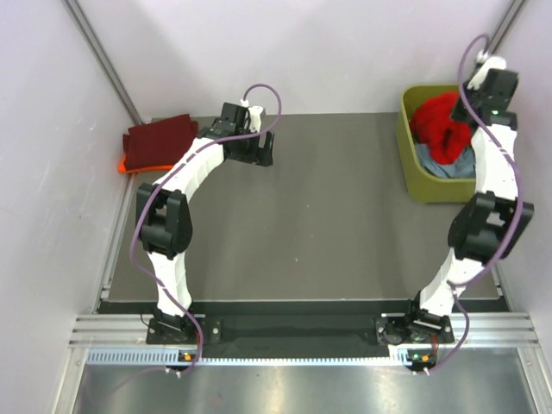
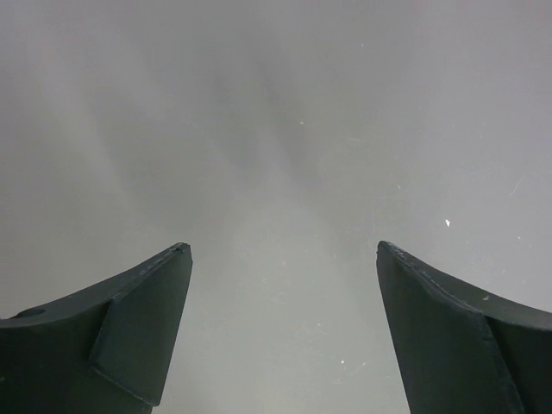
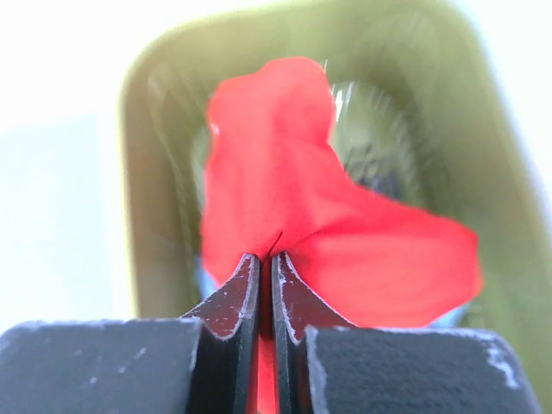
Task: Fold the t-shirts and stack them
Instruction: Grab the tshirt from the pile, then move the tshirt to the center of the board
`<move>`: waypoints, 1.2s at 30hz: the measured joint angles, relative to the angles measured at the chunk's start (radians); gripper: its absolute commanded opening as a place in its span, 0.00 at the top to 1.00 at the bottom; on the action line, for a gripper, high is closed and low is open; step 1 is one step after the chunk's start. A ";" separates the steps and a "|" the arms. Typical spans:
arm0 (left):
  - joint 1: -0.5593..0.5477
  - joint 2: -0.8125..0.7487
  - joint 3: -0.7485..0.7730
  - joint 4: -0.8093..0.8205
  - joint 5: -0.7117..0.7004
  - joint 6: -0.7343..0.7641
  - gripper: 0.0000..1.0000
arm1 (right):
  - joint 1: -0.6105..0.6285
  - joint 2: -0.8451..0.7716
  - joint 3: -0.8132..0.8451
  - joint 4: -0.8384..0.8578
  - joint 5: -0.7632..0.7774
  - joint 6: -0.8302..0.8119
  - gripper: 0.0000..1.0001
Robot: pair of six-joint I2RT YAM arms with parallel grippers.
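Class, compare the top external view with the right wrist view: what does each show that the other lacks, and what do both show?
Only the top external view: the left gripper open above the table, and a maroon shirt lying on an orange shirt at the far left corner. Only the right wrist view: the right gripper shut on a pinch of the red shirt. Both: the red shirt bunched in the olive tub.
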 measured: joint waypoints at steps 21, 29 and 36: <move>0.005 -0.039 0.067 0.000 -0.073 -0.076 0.01 | 0.286 -0.387 -0.107 0.124 -0.498 0.445 1.00; 0.009 -0.111 0.033 0.007 -0.117 -0.068 0.01 | 0.348 -0.362 -0.212 0.183 -0.624 0.485 0.14; 0.009 -0.114 -0.022 0.007 -0.116 -0.060 0.01 | 0.203 -0.304 -0.463 0.118 -0.535 0.423 0.14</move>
